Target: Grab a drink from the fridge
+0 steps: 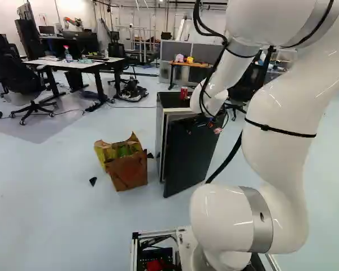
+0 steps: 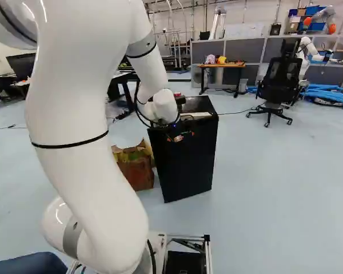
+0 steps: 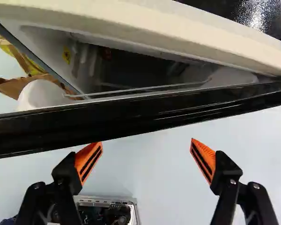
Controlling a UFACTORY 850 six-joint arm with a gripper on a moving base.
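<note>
The gripper is at the top of the dark fridge door in the left base view. The door stands ajar from the fridge. Seen from the wrist, the gripper is open with nothing between its fingers, and the door's black top edge runs across just ahead of them. Past that edge, a gap shows the pale interior and a white shelf or bin in the door. On top of the fridge stands a red can. No drink inside can be made out.
Beside the fridge, an open brown and yellow paper bag stands on the floor, a small black piece near it. Desks and chairs are farther back. Behind the fridge is a wooden table; another robot stands at the far right.
</note>
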